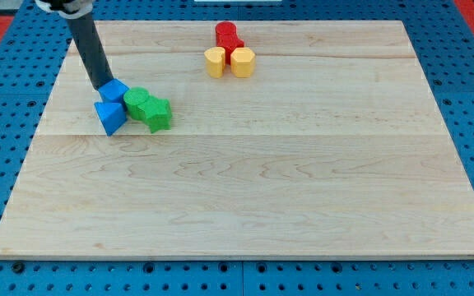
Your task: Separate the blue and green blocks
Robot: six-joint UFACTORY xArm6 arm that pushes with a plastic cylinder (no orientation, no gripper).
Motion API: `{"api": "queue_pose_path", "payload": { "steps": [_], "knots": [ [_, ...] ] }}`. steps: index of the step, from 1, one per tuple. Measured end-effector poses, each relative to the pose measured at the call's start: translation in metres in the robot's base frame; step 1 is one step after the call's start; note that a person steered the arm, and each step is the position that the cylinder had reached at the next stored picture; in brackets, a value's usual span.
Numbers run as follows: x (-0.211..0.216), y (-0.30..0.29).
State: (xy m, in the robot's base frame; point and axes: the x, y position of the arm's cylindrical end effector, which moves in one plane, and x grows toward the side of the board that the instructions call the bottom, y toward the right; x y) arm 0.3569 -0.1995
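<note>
A blue cube (115,91) and a blue triangular block (110,116) sit together at the board's left. Right beside them, touching, lie a green round block (137,101) and a green star-shaped block (158,113). My tip (103,87) is at the upper left edge of the blue cube, touching or nearly touching it. The dark rod slants up to the view's top left.
Near the view's top centre, two red blocks (228,37) and two yellow blocks (215,61) (243,62) sit clustered. The wooden board (245,189) lies on a blue pegboard; its left edge is close to the blue blocks.
</note>
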Motion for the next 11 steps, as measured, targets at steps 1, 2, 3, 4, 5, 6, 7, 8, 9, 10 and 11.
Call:
{"api": "queue_pose_path", "payload": {
  "steps": [1, 2, 3, 4, 5, 6, 7, 8, 9, 10, 11],
  "knots": [
    [0.028, -0.002],
    [0.027, -0.005],
    [0.001, -0.02],
    [-0.016, -0.003],
    [0.007, 0.011],
    [0.005, 0.046],
    [0.026, 0.03],
    [0.042, 0.001],
    [0.052, 0.02],
    [0.052, 0.066],
    [0.052, 0.09]
  ]
}}
